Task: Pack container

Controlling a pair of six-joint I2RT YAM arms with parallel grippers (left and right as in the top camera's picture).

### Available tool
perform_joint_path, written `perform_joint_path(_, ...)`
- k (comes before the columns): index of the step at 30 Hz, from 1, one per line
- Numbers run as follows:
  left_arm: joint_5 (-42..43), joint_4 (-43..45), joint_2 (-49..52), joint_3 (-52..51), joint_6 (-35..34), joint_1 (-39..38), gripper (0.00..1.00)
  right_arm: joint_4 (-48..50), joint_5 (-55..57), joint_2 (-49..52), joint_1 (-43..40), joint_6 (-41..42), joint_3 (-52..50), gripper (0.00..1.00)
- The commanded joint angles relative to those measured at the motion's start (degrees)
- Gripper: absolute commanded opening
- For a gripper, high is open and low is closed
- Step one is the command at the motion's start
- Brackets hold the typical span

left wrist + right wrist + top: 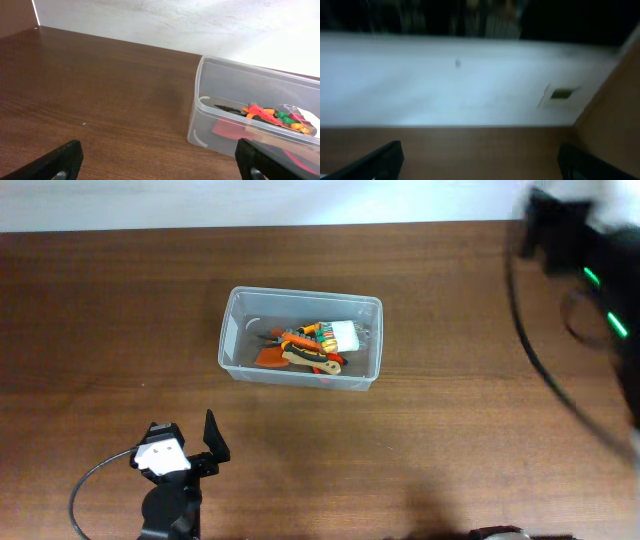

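The container (pixel 243 328), mid-frame on the desk (pixel 450 430), holds tools (pixel 315 346); left pincer (pixel 186 430), lower left, and right pincer (pixel 480 162) both gape, released.

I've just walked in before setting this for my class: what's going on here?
Two robot arms are at a table with a clear container in the middle. Orange-handled tools and a white box of coloured bits lie inside it. Neither arm holds anything: the left gripper is open, short of the container, and the right gripper, also open, is off to the right.
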Motion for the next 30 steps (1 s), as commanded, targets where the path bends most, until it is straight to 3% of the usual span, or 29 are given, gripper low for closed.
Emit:
perform_joint_path(1, -0.2, -0.1, -0.3, -0.2, 0.5, -0.2, 0.99, -1.2, -0.3, -7.3, 0.1, 0.5, -3.8, 0.99)
perform_joint_path(6, -0.2, -0.1, -0.3, -0.2, 0.5, -0.2, 0.99, 1.8, -0.3, -21.3, 0.0, 0.5, -19.2, 0.99)
perform_joint_path(18, -0.2, -0.1, -0.3, -0.2, 0.5, -0.2, 0.99, 31.5, -3.1, -55.9, -4.2, 2.0, -75.3, 0.99)
perform_joint_path(24, -0.2, -0.1, -0.3, -0.2, 0.5, -0.2, 0.99, 40.7, -6.7, -64.2, -5.2, 2.2, -90.9, 0.99)
perform_joint_path(30, -0.2, -0.1, -0.3, -0.2, 0.5, -0.2, 0.99, 47.1, -6.7, -67.6, -5.2, 8.0, -102.4, 0.99)
